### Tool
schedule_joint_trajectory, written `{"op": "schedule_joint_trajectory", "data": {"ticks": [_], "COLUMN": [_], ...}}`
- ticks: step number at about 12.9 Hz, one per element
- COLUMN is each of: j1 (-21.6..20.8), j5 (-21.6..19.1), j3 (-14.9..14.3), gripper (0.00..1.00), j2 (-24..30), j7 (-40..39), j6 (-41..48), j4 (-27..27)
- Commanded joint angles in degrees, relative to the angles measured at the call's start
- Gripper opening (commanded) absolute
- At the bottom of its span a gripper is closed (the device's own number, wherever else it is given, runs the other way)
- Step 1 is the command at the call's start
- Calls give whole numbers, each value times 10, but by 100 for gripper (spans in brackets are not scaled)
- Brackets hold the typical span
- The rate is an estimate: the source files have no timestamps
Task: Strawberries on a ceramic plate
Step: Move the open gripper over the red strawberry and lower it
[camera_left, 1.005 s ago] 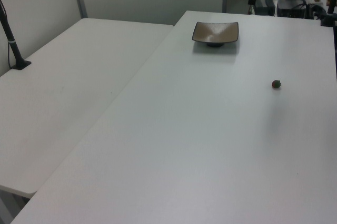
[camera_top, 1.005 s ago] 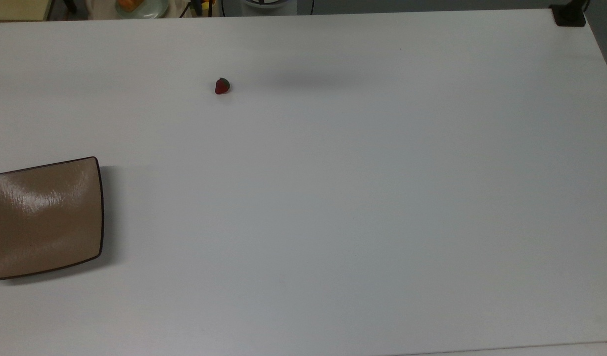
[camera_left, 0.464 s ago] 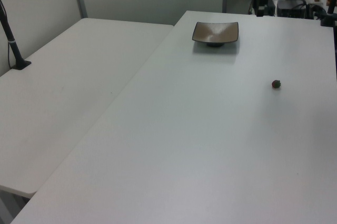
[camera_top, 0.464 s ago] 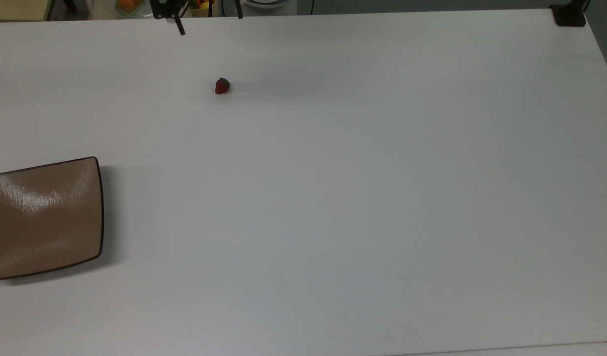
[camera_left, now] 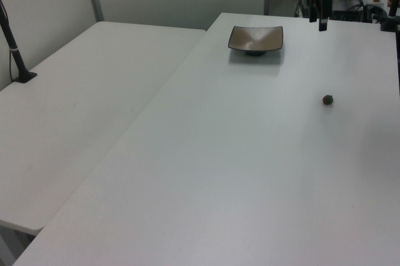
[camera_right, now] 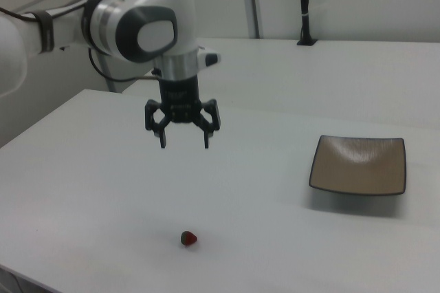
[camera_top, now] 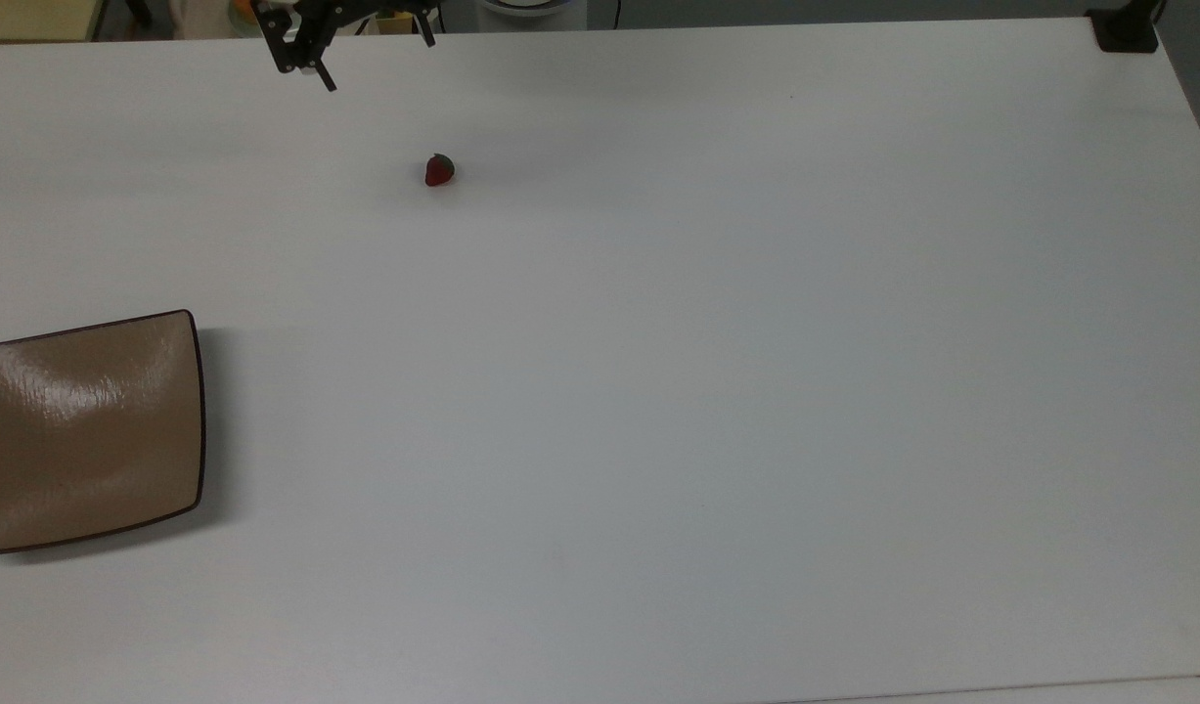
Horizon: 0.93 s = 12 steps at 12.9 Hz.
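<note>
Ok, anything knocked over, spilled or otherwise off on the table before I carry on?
Nothing stands out. The tiny red strawberry lies alone on the white table, well apart from the glossy tan-brown square plate, which sits flat and bare. The open gripper hangs above the table.

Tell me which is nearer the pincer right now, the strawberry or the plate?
The strawberry: the open pincer hangs above the table close to it, while the plate sits farther off, toward the right view's right.

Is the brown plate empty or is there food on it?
Empty. The plate shows only its bare shiny brown surface, and the strawberry lies on the white table, well apart from it.
</note>
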<state>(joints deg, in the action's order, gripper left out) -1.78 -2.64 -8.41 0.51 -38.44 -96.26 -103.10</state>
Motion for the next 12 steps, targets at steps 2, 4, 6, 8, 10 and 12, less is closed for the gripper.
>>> {"op": "schedule_joint_trajectory", "data": {"ticks": [2,4,6,8,10,12], "j1": [-1,-1,-1,-1,-1,-1], "j5": [47,51,51,55,73,75], "j3": [1,1,1,1,1,1], "gripper": [100,100,100,100,100,100], "j2": [15,16,15,15,15,12], "j7": [-11,-11,-11,-11,-11,-11], "j6": [-33,-82,-117,-139,-182,-216], "j4": [-76,-127,-162,-193,-230,-252]}}
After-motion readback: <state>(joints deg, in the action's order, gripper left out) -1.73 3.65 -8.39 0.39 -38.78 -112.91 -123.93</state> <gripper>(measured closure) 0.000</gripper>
